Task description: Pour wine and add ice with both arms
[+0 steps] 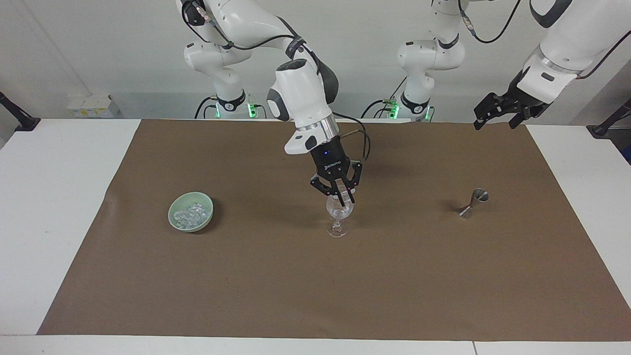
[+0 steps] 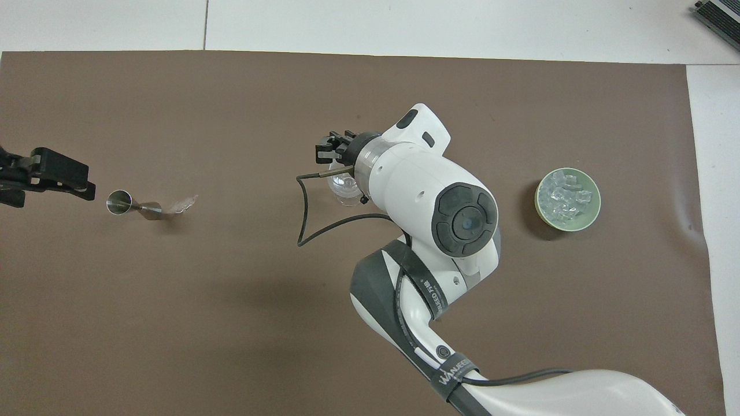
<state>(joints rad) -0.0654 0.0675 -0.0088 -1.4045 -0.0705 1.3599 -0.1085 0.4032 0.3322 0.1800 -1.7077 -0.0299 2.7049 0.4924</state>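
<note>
The right gripper's (image 1: 344, 198) fingers (image 1: 341, 198) are clenched over the glass (image 1: 339, 215); the left gripper (image 1: 498, 112) hangs released. Ice (image 1: 191, 214) remains in the bowl (image 1: 173, 217), so more is left, I reckon.

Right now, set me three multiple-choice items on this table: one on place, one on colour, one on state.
1. The right gripper is over:
A. the stemmed glass
B. the jigger
C. the bowl

2. The bowl holding the ice is:
A. red
B. pale green
C. black

3. The jigger is:
A. upright
B. lying tipped on the brown mat
C. held by the left gripper

Answers: 1 A, its shut fingers hang at the glass's rim; 2 B, its rim shows green; 3 A, it stands upright, with the left gripper raised apart from it.
</note>
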